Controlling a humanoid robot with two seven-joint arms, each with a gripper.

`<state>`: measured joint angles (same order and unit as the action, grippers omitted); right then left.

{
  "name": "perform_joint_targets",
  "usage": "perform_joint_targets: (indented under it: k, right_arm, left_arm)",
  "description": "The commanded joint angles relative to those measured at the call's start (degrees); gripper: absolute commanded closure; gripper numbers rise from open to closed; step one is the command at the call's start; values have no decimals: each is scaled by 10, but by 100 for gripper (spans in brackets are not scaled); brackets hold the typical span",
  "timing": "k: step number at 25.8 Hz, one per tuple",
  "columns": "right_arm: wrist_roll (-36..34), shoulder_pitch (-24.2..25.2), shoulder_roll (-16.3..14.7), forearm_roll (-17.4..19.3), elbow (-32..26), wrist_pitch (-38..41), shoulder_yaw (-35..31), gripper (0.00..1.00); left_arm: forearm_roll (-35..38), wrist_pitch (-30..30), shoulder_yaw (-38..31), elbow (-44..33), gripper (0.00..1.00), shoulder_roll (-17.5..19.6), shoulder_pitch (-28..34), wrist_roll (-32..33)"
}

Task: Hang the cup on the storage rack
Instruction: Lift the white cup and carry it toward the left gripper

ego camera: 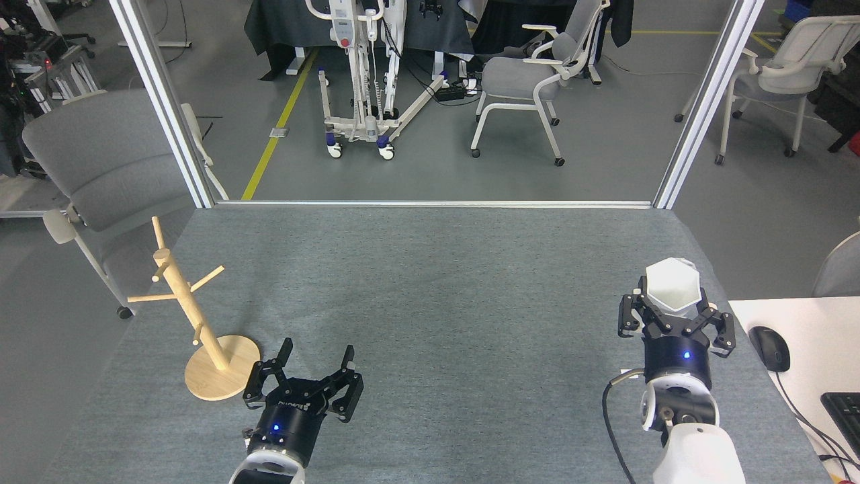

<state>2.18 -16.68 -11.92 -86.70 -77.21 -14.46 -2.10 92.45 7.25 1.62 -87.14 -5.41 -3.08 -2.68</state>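
Note:
The cup (pixel 672 286), white and hexagonal, is held off the table at the right side, its open mouth facing the camera. My right gripper (pixel 674 304) is shut on it from the near side. The storage rack (pixel 183 302), a light wooden mug tree on a round disc base, stands at the table's left edge with bare pegs. My left gripper (pixel 316 357) sits just right of the rack's base, open, with nothing between its fingers.
A grey cloth covers the table (pixel 430 302). A white desk (pixel 806 363) with a black mouse (pixel 769 348) and a keyboard (pixel 845 410) adjoins on the right. A grey chair (pixel 101 168) stands behind the rack. Metal frame posts rise at the far corners.

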Motion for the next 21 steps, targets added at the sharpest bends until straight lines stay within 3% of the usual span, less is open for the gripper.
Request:
perform_joint_targets:
  k: [1,4,9,13,16,21]
  right_arm:
    - [46,-11,2,2,-44,-141,134,59]
    - [114,-62,20,1,-55,-253,249,59]
    - [174,-107,64,-3,-54,-402,396,59]
    - [208,-107,95,-5,-48,-449,445,62]
    - [237,-107,97,-5,-47,-454,461,62]
    - [265,-105,97,-4,-46,-453,469,62]
  left_arm:
    - [88,0,64,-1,3,15,0,-6]
    - [169,1,125,3,3,15,1,-20]
    - [173,7,200,55,3,7,-47,-16]
    - [167,17,206,124,3,-17,-110,-17]
    - [158,35,202,147,3,-23,-135,-19]
    - [74,60,199,156,3,-19,-148,-15]
